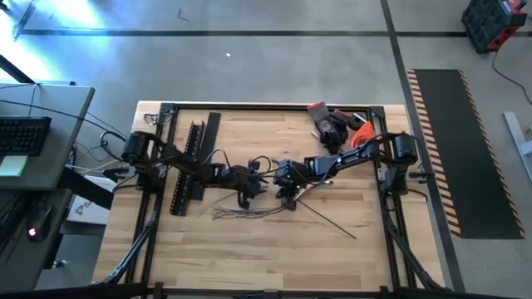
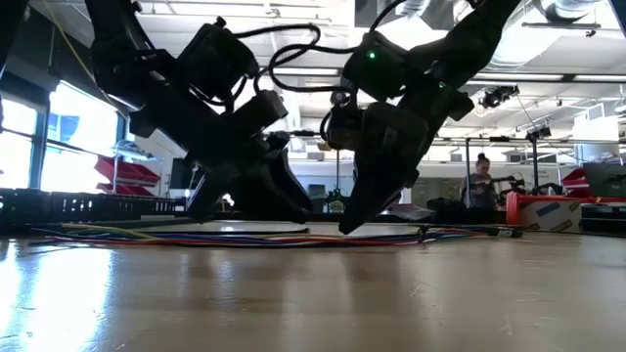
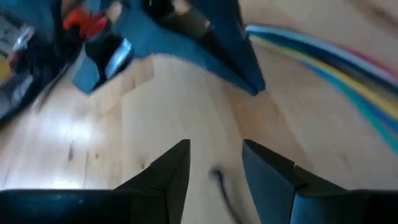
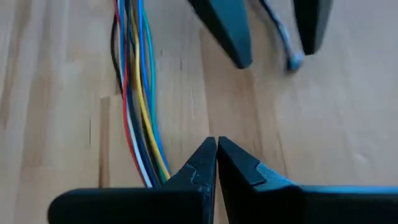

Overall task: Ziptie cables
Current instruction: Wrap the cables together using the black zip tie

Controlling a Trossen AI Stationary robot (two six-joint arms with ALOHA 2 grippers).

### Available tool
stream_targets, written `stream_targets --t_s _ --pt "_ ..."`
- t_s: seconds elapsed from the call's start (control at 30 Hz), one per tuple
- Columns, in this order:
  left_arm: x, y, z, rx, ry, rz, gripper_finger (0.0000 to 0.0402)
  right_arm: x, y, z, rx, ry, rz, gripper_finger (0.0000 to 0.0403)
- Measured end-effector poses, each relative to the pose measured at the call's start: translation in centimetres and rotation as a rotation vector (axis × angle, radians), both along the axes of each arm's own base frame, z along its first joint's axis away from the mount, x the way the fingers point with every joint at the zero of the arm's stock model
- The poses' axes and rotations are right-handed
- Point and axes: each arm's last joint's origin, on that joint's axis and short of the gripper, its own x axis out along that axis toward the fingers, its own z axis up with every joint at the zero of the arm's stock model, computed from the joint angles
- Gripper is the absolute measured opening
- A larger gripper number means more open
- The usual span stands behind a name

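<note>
A: A workshop shows behind the pale wooden table (image 1: 332, 249), with a person at a bench far off. Where are the cables (image 4: 138, 93)?

B: Flat on the table, near its middle, just in front of both arms. The bunch runs lengthwise across the table, from the slotted rail (image 1: 187, 170) side toward the middle.

A: And the grippers?

B: The right gripper (image 4: 216, 163) has its fingers pressed together, holding nothing, with the cables right beside its tips. The left gripper (image 3: 214, 165) stands partly open, also empty, over bare wood; the cables lie off to one side of it.

A: Which is nearer?

B: The right, I judge. It must open and shift sideways across the bunch.
</note>
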Motion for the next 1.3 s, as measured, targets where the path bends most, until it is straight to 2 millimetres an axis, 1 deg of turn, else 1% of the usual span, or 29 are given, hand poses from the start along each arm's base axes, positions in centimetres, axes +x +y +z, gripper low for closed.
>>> stream_targets --t_s 0.1,0.2,0.27,0.37,0.47,0.57,0.73,0.87,1.0,1.07,1.1,1.2,1.3 --pt "0.0 -0.3 0.0 0.004 -0.001 0.010 0.0133 0.0 0.4 0.0 0.003 0.004 0.006 0.0000" --pt "-0.1 -0.2 0.3 -0.013 -0.014 0.106 0.0133 0.0 0.7 0.0 -0.009 -0.001 0.021 0.0000" --pt "-0.2 -0.1 1.1 -0.039 -0.016 0.184 0.0133 0.0 0.9 0.0 -0.029 -0.001 0.021 0.0000" --pt "-0.6 0.4 2.6 -0.104 0.052 0.258 0.0133 0.0 1.3 -0.1 -0.056 -0.002 0.024 0.0000" --pt "-1.1 1.0 3.1 -0.239 0.151 0.272 0.0133 0.0 1.7 -0.1 -0.079 -0.005 0.035 0.0000" --pt "-1.3 1.3 2.7 -0.364 0.198 0.246 0.0133 0.0 2.0 -0.1 -0.118 -0.009 0.028 0.0000" --pt "-1.0 1.4 0.7 -0.390 0.260 0.240 0.0131 -0.1 2.6 -0.1 -0.129 -0.011 0.054 0.0000" --pt "-0.7 1.5 -0.4 -0.383 0.279 0.251 0.0107 -0.2 3.3 -0.1 -0.130 -0.013 0.075 0.0000" --pt "-0.6 1.8 -0.9 -0.386 0.290 0.256 0.0050 -0.4 4.1 0.1 -0.165 -0.005 0.104 0.0000" --pt "-0.6 2.0 -1.0 -0.397 0.294 0.250 0.0017 -0.8 4.5 0.7 -0.210 0.004 0.108 0.0000" --pt "-0.6 2.1 -1.0 -0.401 0.292 0.249 0.0009 -1.1 4.7 1.0 -0.239 0.012 0.117 0.0000" --pt "-0.5 2.1 -0.6 -0.412 0.276 0.234 0.0006 -2.2 5.6 2.0 -0.342 0.001 0.162 0.0000" --pt "-0.1 2.1 0.3 -0.446 0.264 0.201 0.0001 -4.3 6.4 2.4 -0.422 -0.015 0.182 0.0000"
